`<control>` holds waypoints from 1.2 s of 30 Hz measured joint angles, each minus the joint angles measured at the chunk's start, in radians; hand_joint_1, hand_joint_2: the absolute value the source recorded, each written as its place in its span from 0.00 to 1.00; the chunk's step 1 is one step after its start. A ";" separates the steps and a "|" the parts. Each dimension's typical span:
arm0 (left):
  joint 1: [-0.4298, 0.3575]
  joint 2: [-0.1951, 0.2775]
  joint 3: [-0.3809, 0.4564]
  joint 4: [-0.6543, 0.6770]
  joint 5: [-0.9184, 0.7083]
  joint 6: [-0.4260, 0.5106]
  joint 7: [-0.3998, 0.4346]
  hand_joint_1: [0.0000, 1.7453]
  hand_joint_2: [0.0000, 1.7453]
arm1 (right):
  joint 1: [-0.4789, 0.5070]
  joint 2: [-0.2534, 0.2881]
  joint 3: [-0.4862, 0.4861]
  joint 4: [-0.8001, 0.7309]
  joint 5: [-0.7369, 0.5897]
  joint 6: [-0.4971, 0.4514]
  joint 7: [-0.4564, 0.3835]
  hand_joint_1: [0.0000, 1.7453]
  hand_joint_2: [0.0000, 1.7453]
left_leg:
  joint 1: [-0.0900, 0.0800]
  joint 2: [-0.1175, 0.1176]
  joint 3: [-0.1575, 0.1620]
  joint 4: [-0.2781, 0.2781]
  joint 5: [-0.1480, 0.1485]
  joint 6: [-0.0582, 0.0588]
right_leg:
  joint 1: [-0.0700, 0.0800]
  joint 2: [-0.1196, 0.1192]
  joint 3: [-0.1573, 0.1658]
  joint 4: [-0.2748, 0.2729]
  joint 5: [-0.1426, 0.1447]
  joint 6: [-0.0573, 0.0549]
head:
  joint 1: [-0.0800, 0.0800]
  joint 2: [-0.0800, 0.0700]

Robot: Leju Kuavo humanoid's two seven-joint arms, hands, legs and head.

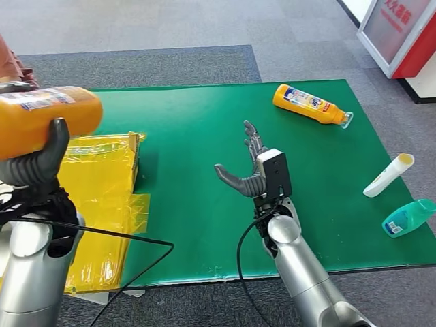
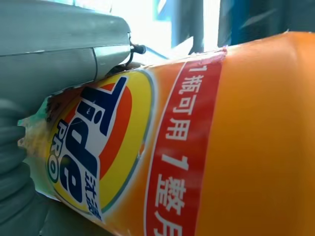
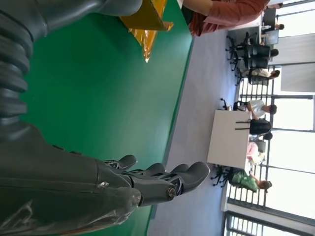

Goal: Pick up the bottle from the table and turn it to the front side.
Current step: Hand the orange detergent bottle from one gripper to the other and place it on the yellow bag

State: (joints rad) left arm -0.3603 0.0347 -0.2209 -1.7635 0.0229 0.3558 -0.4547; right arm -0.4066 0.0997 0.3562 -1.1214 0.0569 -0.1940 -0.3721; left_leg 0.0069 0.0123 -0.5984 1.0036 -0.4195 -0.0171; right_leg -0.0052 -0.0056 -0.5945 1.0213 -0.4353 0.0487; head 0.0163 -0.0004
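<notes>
Left hand [image 1: 36, 163] fingers wrap the orange bottle [image 1: 46, 116] above the green table [image 1: 195, 225]; rigid, slick, hefty: grip mid-body. Right hand [image 1: 246, 170] spread, empty.

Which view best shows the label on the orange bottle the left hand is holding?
The left wrist view: the held orange bottle is close up, its Tide Pro logo readable. The head view shows that bottle whole in the left hand, label small and edge-on. The right wrist view looks elsewhere.

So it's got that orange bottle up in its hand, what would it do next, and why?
Probably roll the left hand a little: it holds the orange bottle sideways above the table, and the Tide logo faces the wrist, not forward. The right hand hovers open.
</notes>
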 joint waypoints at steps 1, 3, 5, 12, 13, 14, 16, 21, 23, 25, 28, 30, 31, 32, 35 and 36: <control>0.003 0.009 0.001 0.000 -0.112 0.050 0.010 1.00 1.00 | 0.004 -0.001 -0.009 0.000 0.004 0.000 -0.001 0.00 1.00 | 0.000 0.000 0.000 0.000 0.000 0.000 | 0.000 0.000 0.000 0.000 0.000 0.000 | 0.000 0.000; 0.011 0.027 0.001 0.004 -0.367 0.132 0.059 1.00 1.00 | 0.010 -0.002 -0.027 -0.002 0.014 -0.002 -0.003 0.00 1.00 | 0.000 0.000 0.000 0.000 0.000 0.000 | 0.000 0.000 0.000 0.000 0.000 0.000 | 0.000 0.000; 0.017 0.045 0.000 0.023 -0.648 0.160 0.164 1.00 1.00 | 0.013 -0.003 -0.044 -0.012 0.029 -0.005 -0.002 0.00 1.00 | 0.000 0.000 0.000 0.000 0.000 0.000 | 0.000 0.000 0.000 0.000 0.000 0.000 | 0.000 0.000; 0.049 0.073 -0.018 0.132 -1.221 0.265 0.382 1.00 1.00 | 0.015 -0.009 -0.089 -0.100 0.083 0.014 0.053 0.00 1.00 | 0.000 0.001 0.000 0.000 0.001 -0.001 | 0.000 0.001 -0.002 0.000 0.001 -0.001 | 0.000 0.000; 0.054 0.073 -0.020 0.134 -1.235 0.279 0.387 1.00 1.00 | 0.016 -0.009 -0.092 -0.105 0.085 0.014 0.054 0.00 1.00 | 0.000 0.001 0.000 0.000 0.001 -0.001 | 0.000 0.001 -0.002 0.000 0.001 -0.001 | 0.000 0.000; 0.059 0.074 -0.022 0.134 -1.255 0.286 0.395 1.00 1.00 | 0.018 -0.009 -0.093 -0.111 0.087 0.014 0.053 0.00 1.00 | 0.000 0.001 -0.001 0.000 0.001 -0.001 | 0.000 0.001 -0.002 0.000 0.001 -0.001 | 0.000 0.000; 0.066 0.077 -0.023 0.134 -1.324 0.283 0.419 1.00 1.00 | 0.023 -0.009 -0.095 -0.119 0.087 0.013 0.052 0.00 1.00 | 0.000 0.001 -0.001 0.000 0.001 -0.001 | 0.000 0.001 -0.002 0.000 0.001 -0.001 | 0.000 0.000; 0.060 0.102 -0.045 0.146 -1.529 0.151 0.515 1.00 1.00 | 0.030 -0.009 -0.105 -0.133 0.088 0.016 0.050 0.00 1.00 | 0.000 0.001 -0.001 0.000 0.001 -0.001 | 0.000 0.001 -0.003 0.000 0.001 -0.001 | 0.000 0.000; 0.038 0.121 -0.072 0.169 -1.547 0.047 0.545 1.00 1.00 | 0.032 -0.009 -0.110 -0.139 0.090 0.024 0.050 0.00 1.00 | 0.000 0.001 -0.001 0.000 0.002 -0.001 | 0.000 0.001 -0.003 0.000 0.002 -0.001 | 0.000 0.000; 0.008 0.139 -0.099 0.208 -1.534 -0.027 0.554 1.00 1.00 | 0.033 -0.009 -0.113 -0.143 0.094 0.034 0.051 0.00 1.00 | 0.000 0.001 -0.001 0.000 0.002 -0.001 | 0.000 0.001 -0.003 0.000 0.003 -0.002 | 0.000 0.000; -0.026 0.155 -0.131 0.269 -1.506 -0.067 0.556 1.00 1.00 | 0.033 -0.009 -0.117 -0.145 0.098 0.045 0.053 0.00 1.00 | 0.000 0.001 -0.001 0.000 0.003 -0.002 | 0.000 0.001 -0.003 0.000 0.003 -0.002 | 0.000 0.000; -0.042 0.160 -0.146 0.303 -1.492 -0.081 0.557 1.00 1.00 | 0.033 -0.009 -0.117 -0.146 0.099 0.049 0.053 0.00 1.00 | 0.000 0.001 -0.001 0.000 0.003 -0.002 | 0.000 0.001 -0.003 0.000 0.003 -0.002 | 0.000 0.000; -0.050 0.162 -0.153 0.320 -1.484 -0.090 0.557 1.00 1.00 | 0.032 -0.009 -0.117 -0.147 0.099 0.051 0.053 0.00 1.00 | 0.000 0.001 -0.001 0.000 0.003 -0.002 | 0.000 0.001 -0.003 0.001 0.003 -0.002 | 0.000 0.000; -0.057 0.164 -0.160 0.339 -1.476 -0.101 0.558 1.00 1.00 | 0.032 -0.009 -0.117 -0.147 0.099 0.053 0.053 0.00 1.00 | 0.000 0.001 -0.001 0.000 0.003 -0.002 | 0.000 0.001 -0.003 0.001 0.003 -0.002 | 0.000 0.000; -0.073 0.165 -0.178 0.397 -1.454 -0.128 0.561 1.00 1.00 | 0.029 -0.009 -0.117 -0.147 0.101 0.061 0.054 0.00 1.00 | 0.000 0.001 -0.002 0.000 0.003 -0.002 | 0.000 0.001 -0.003 0.001 0.003 -0.002 | 0.000 0.000; -0.077 0.165 -0.183 0.414 -1.446 -0.136 0.562 1.00 1.00 | 0.029 -0.009 -0.117 -0.147 0.103 0.063 0.055 0.00 1.00 | 0.000 0.001 -0.002 0.000 0.003 -0.002 | 0.000 0.001 -0.003 0.001 0.003 -0.002 | 0.000 0.000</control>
State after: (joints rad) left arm -0.4370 0.2001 -0.4043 -1.3496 -1.4234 0.2198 0.1076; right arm -0.3778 0.0912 0.2388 -1.2688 0.1596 -0.1306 -0.3175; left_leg 0.0069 0.0134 -0.6000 1.0036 -0.4165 -0.0189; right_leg -0.0052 -0.0046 -0.5978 1.0219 -0.4321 0.0464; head 0.0164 -0.0004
